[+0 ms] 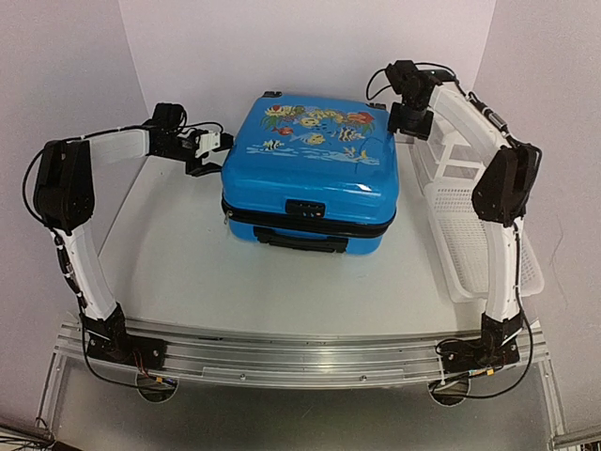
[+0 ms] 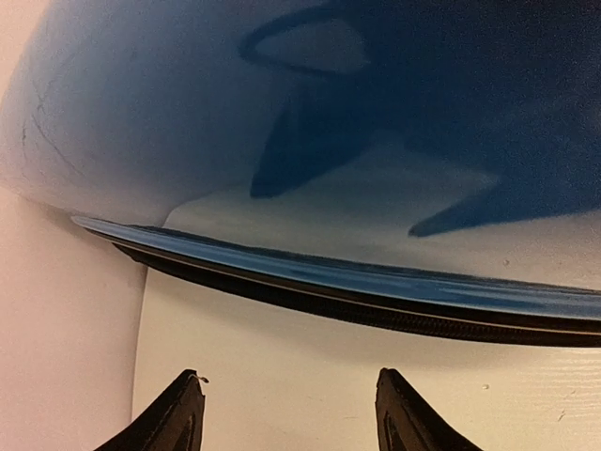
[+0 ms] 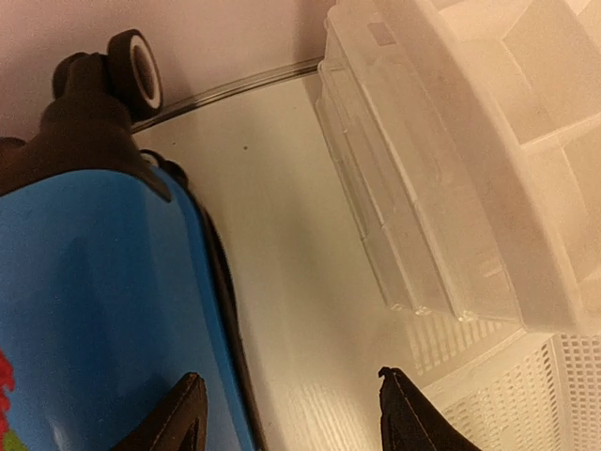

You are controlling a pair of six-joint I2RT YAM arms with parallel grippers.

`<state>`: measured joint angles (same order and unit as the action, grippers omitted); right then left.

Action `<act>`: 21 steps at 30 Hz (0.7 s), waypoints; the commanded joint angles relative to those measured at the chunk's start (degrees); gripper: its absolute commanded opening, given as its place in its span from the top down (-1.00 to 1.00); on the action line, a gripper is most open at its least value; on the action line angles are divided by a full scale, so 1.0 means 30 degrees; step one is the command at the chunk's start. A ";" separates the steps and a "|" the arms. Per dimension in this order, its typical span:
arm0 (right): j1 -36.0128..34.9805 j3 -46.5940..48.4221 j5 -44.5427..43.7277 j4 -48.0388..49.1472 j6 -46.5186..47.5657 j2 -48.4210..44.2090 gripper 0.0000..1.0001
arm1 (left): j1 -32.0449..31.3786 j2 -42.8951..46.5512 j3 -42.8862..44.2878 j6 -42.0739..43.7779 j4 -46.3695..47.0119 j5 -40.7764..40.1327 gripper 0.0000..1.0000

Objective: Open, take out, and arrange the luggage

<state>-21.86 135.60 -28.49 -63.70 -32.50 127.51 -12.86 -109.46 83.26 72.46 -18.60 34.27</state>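
— How far along is it?

— Hardly begun, I'd say. The luggage (image 1: 310, 169) lies flat, lid shut, just left of the basket (image 1: 470, 235); nothing is out.

— And the grippers?

— Both spread wide, holding nothing. The right gripper (image 3: 289, 374) hangs between basket and luggage; the left gripper (image 2: 289, 376) faces the luggage's side away from the basket.
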 commanded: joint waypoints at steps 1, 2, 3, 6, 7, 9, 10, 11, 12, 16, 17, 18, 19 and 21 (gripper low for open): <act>0.0418 0.0745 0.1670 0.1444 0.1332 0.1291 -0.14 | -0.0382 -0.0570 0.0625 0.1460 -0.0260 0.0581 -0.23; 0.0411 0.0903 0.2837 0.1978 0.1839 0.1708 -0.12 | -0.0506 -0.0549 0.0476 0.1633 -0.0258 0.0627 -0.23; 0.0403 0.1264 0.4193 0.2357 0.2163 0.2235 -0.12 | -0.0755 -0.0492 0.0295 0.1734 -0.0285 0.0663 -0.23; 0.0417 0.2483 0.7489 0.2769 0.2554 0.3582 -0.12 | -0.1397 -0.0220 -0.0020 0.1916 -0.0909 0.1039 -0.23; 0.0409 0.2670 0.8401 0.2972 0.2590 0.3834 -0.12 | -0.1558 -0.0067 -0.0130 0.1960 -0.1191 0.1252 -0.22; 0.0356 0.2468 1.0036 0.3547 0.2488 0.3996 -0.11 | -0.1875 0.0409 -0.0397 0.1975 -0.1579 0.1693 -0.22; 0.0257 0.2184 1.0827 0.3917 0.2414 0.3978 -0.10 | -0.2087 0.0667 -0.0608 0.1967 -0.1783 0.1907 -0.22; 0.0131 0.1860 1.1440 0.4347 0.2370 0.3948 -0.10 | -0.2295 0.0954 -0.0825 0.1962 -0.2012 0.2113 -0.22; -0.0057 0.1609 1.1782 0.4768 0.2410 0.3947 -0.09 | -0.2501 0.1246 -0.1074 0.2017 -0.2241 0.2272 -0.21; -0.1068 0.1463 1.3361 0.5678 0.2430 0.4308 -0.10 | -0.3462 0.2315 -0.2241 0.1896 -0.2586 0.2748 -0.21; -0.1346 0.1533 1.3681 0.5849 0.2389 0.4430 -0.10 | -0.3691 0.2666 -0.2456 0.1632 -0.2590 0.2835 -0.21; -0.1673 0.1612 1.3911 0.6031 0.2372 0.4538 -0.10 | -0.3972 0.2909 -0.2708 0.1289 -0.2580 0.2940 -0.21; -0.2094 0.1642 1.4060 0.6189 0.2319 0.4620 -0.10 | -0.4295 0.3302 -0.3023 0.0918 -0.2587 0.3028 -0.21; -0.2763 0.1824 1.4293 0.6613 0.2156 0.4805 -0.10 | -0.4994 0.4045 -0.3706 0.0294 -0.2434 0.3099 -0.21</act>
<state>-16.63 141.59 -5.82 -46.00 -26.26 137.41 -18.18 -102.07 75.89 75.54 -22.44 33.94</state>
